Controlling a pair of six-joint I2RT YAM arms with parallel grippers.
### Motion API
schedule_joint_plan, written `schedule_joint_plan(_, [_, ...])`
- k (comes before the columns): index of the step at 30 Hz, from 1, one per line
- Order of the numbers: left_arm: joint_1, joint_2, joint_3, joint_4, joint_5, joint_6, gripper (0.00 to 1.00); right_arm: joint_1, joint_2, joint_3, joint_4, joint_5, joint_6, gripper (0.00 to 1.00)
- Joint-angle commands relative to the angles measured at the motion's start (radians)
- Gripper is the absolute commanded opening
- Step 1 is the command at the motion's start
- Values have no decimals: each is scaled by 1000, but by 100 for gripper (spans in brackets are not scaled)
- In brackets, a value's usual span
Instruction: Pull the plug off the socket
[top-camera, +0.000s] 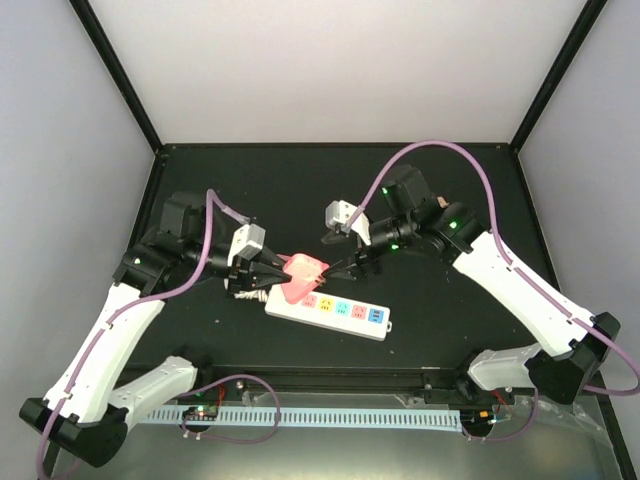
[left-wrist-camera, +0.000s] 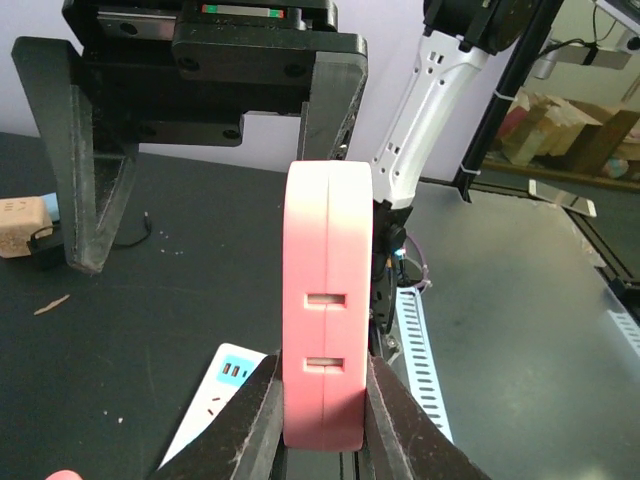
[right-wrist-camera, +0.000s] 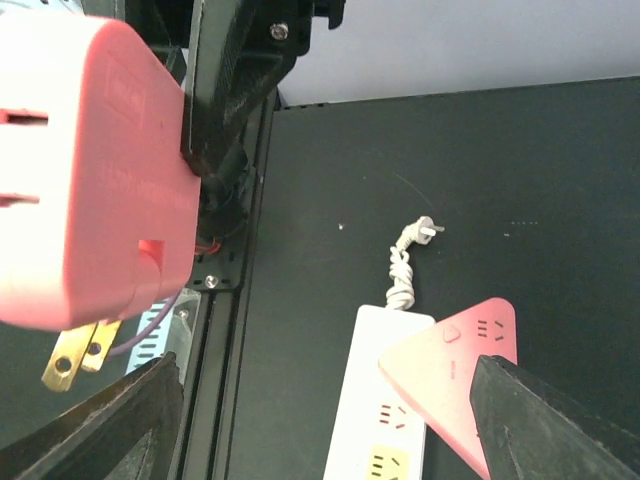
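Note:
The white socket strip (top-camera: 330, 311) lies on the black table, its coloured outlets facing up. My left gripper (top-camera: 272, 272) is shut on a pink block plug (top-camera: 308, 265). In the left wrist view the plug (left-wrist-camera: 325, 300) stands clamped between both fingers (left-wrist-camera: 240, 420). In the right wrist view the plug (right-wrist-camera: 90, 170) hangs in the air and its brass prongs (right-wrist-camera: 75, 358) are clear of the strip (right-wrist-camera: 385, 400). A pink triangular adapter (right-wrist-camera: 455, 365) sits on the strip's cable end. My right gripper (right-wrist-camera: 330, 430) is open, one finger (right-wrist-camera: 545, 420) beside the adapter.
The strip's short white cable (right-wrist-camera: 402, 272) is bundled and ends in a small white plug (right-wrist-camera: 425, 230). A tan block (left-wrist-camera: 25, 222) lies at the right of the table. A white perforated rail (top-camera: 330, 415) runs along the front edge. Black frame posts stand at the back corners.

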Motion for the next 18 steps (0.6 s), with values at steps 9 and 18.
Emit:
schedule_joint_plan(9, [17, 2, -16, 84, 5, -39, 1, 44, 34, 72, -9, -76, -1, 82])
schedule_joint_plan(18, [15, 22, -19, 79, 14, -28, 1, 45, 58, 99, 22, -15, 52, 78])
